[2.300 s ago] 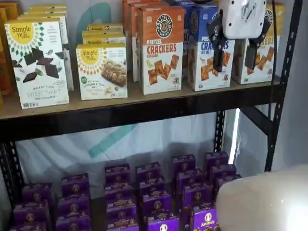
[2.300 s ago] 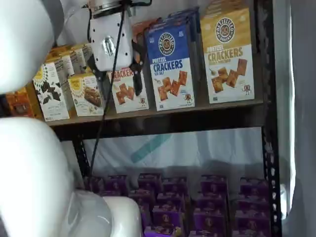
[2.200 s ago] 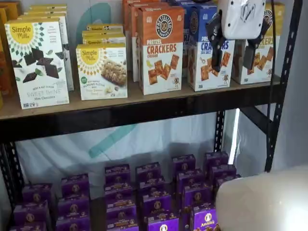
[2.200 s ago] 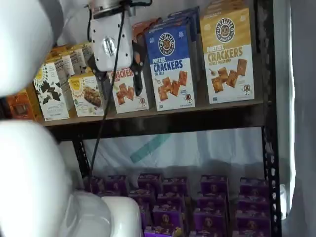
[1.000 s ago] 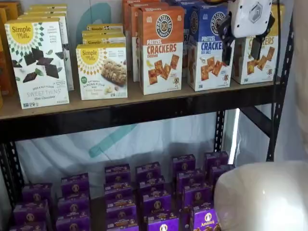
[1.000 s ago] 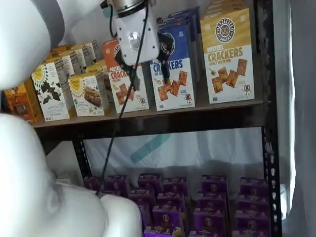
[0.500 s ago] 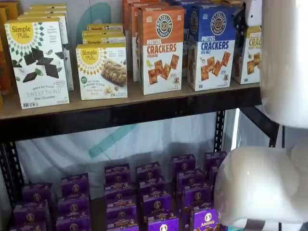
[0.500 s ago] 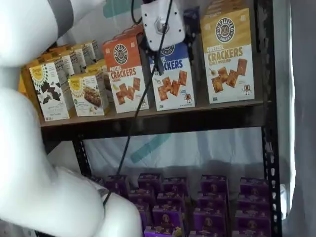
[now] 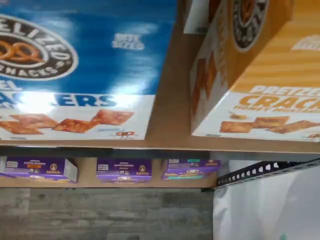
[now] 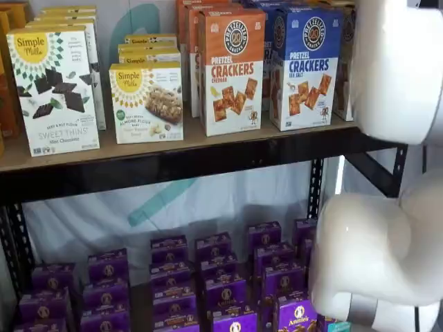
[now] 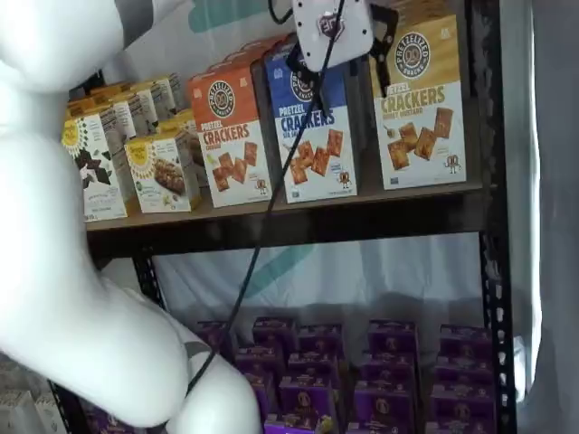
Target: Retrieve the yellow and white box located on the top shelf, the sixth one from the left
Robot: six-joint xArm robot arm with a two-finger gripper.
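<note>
The yellow and white box (image 11: 421, 99) stands at the right end of the top shelf (image 11: 298, 215), its front showing orange-brown crackers and a round dark logo. The wrist view shows this box (image 9: 260, 85) from close up, beside a blue box (image 9: 80, 65). My gripper (image 11: 343, 70) hangs in front of the blue box's upper part, just left of the yellow and white box. It is open, its two black fingers set wide apart with nothing between them. In a shelf view my white arm (image 10: 398, 69) covers that end of the shelf (image 10: 173, 149).
On the same shelf stand an orange Pretzel Crackers box (image 11: 231, 136), a blue one (image 11: 317, 136) and white Simple Mills boxes (image 10: 55, 90). Purple boxes (image 10: 221, 283) fill the lower level. A black upright (image 11: 488, 226) closes the shelf's right side. A cable (image 11: 271, 208) hangs from the gripper.
The gripper has moved right and slightly up along the top shelf, from the orange and blue boxes to the blue box's right side. My arm now covers more of one shelf view.
</note>
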